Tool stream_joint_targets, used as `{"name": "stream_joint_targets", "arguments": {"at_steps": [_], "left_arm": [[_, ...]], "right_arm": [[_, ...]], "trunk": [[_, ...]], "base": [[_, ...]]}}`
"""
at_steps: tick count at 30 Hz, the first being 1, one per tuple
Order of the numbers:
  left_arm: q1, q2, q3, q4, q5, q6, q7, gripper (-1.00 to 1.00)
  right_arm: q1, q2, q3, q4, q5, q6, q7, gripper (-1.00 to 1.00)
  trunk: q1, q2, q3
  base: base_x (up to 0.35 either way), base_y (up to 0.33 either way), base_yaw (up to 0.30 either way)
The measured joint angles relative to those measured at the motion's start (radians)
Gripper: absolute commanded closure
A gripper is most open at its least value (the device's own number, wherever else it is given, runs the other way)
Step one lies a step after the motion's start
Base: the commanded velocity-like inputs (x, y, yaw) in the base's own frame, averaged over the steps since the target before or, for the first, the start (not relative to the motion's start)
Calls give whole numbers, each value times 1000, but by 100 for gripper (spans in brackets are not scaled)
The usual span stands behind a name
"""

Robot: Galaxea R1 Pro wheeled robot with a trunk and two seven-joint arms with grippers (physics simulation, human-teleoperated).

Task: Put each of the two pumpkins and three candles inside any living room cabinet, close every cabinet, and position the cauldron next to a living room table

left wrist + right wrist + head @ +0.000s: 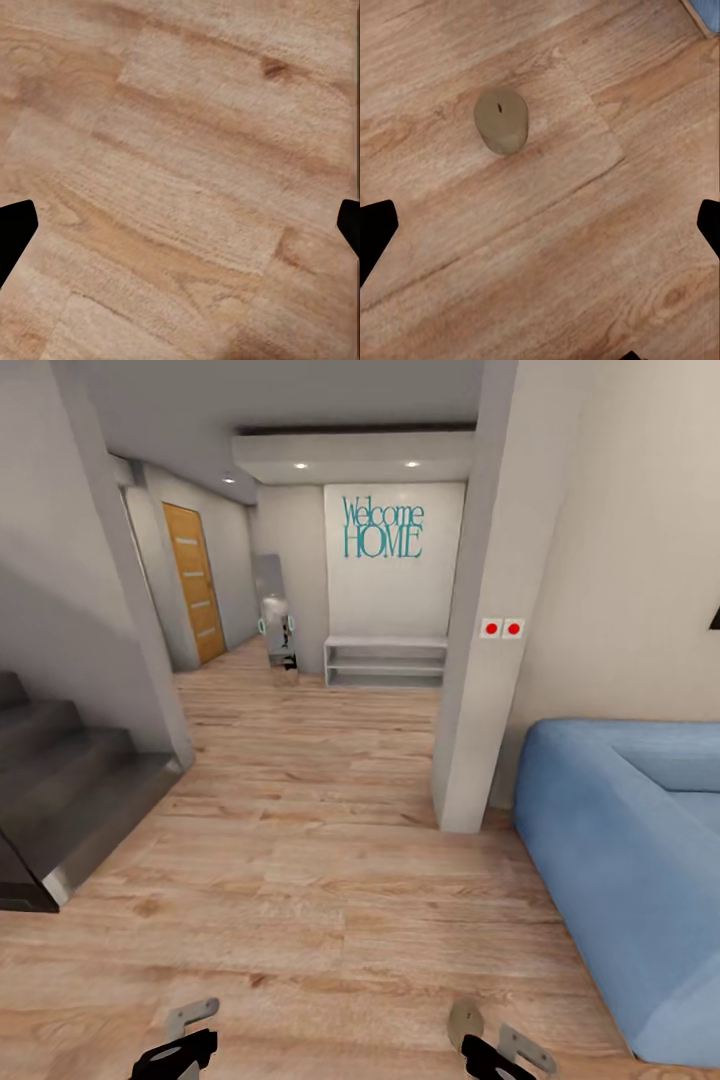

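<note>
Rolling over a wood floor (330, 880) by a blue sofa (620, 860), stairs (60, 790) off to the left. One candle (501, 120) standing upright on the planks just ahead of the right gripper (540, 225), well apart from its fingers, spread wide, holding nothing. Left gripper (180, 225) also wide open over bare planks. Shelf (385, 662) and "Welcome HOME" sign (383, 527) down the hall.
</note>
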Motion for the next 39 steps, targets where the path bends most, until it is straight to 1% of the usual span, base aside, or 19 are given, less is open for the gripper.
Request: {"name": "stream_joint_targets", "arguments": {"at_steps": [10, 16, 23, 33, 39], "left_arm": [[0, 1, 0, 0, 0, 0, 0, -100], [0, 1, 0, 0, 0, 0, 0, -100], [0, 2, 0, 0, 0, 0, 0, -100], [0, 2, 0, 0, 0, 0, 0, -100], [0, 2, 1, 0, 4, -1, 0, -100]], "right_arm": [[0, 0, 0, 0, -1, 2, 0, -100], [-1, 0, 0, 0, -1, 2, 0, -100], [0, 0, 0, 0, -1, 3, -2, -100], [-1, -2, 0, 0, -2, 60, -2, -100], [-1, -6, -4, 0, -3, 82, -2, -100]], "trunk": [[0, 0, 0], [0, 0, 0], [0, 0, 0], [0, 0, 0], [0, 0, 0]], "base": [[328, 6, 0], [301, 113, 0], [291, 25, 0], [272, -18, 0], [75, -34, 0]]}}
